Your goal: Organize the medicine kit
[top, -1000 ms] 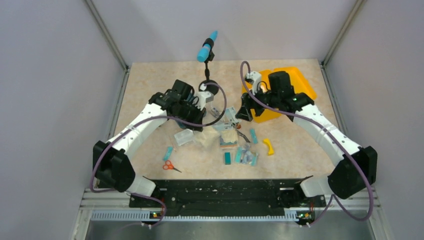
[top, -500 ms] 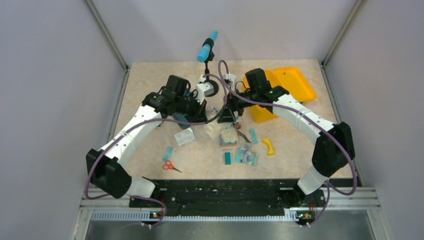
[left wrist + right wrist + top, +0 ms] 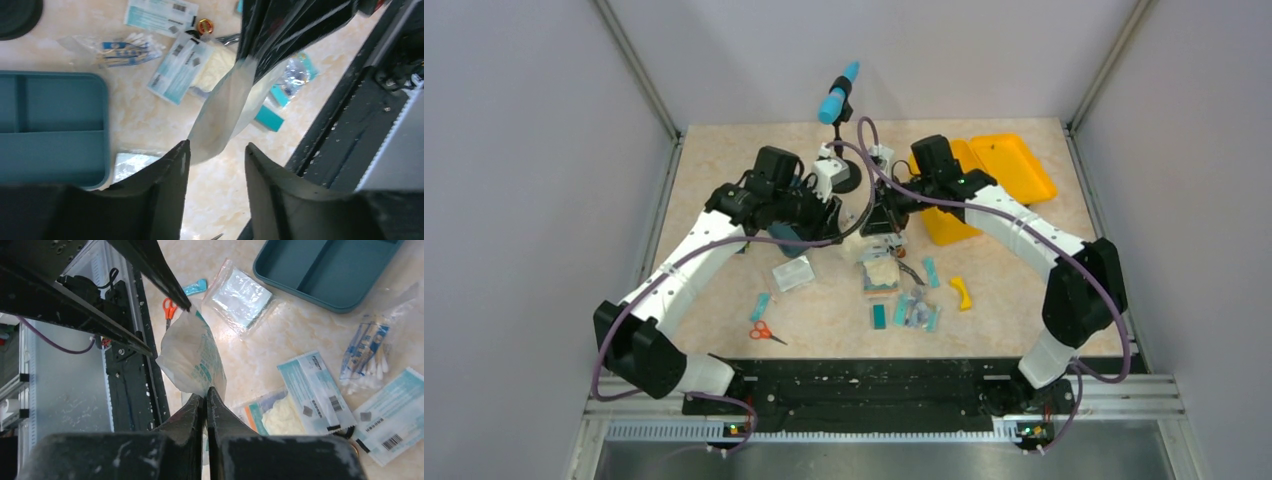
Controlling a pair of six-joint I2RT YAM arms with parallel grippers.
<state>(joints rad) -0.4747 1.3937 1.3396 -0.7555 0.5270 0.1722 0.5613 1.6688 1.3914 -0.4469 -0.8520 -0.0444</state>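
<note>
Yellow plastic marks the medicine kit (image 3: 949, 228); it stands at the far right part of the bench (image 3: 714, 160) with its lid (image 3: 1016, 165) lying open behind it; its dark teal insert tray (image 3: 50, 130) is out of the box and lies flat on the bench under the left arm, apart from the box. The right fingers (image 3: 206, 402) are clenched on one end of a translucent pouch (image 3: 192, 357) with teal print and hold it in the air above the loose packets. The left fingers (image 3: 172, 170) are spread apart and grasp nothing; the free end of the pouch reaches down to the gap between them, and it seems to be just beside one finger, but whether it touches I cannot tell. Below on the bench lie a packet of cotton swabs (image 3: 367, 352), a flat sachet with barcodes (image 3: 312, 390) and a clear bag with a pale pad (image 3: 240, 297); orange-handled scissors (image 3: 766, 331) lie nearer to the arm bases; a small yellow curved piece (image 3: 962, 292) rests to the right of the heap.
</note>
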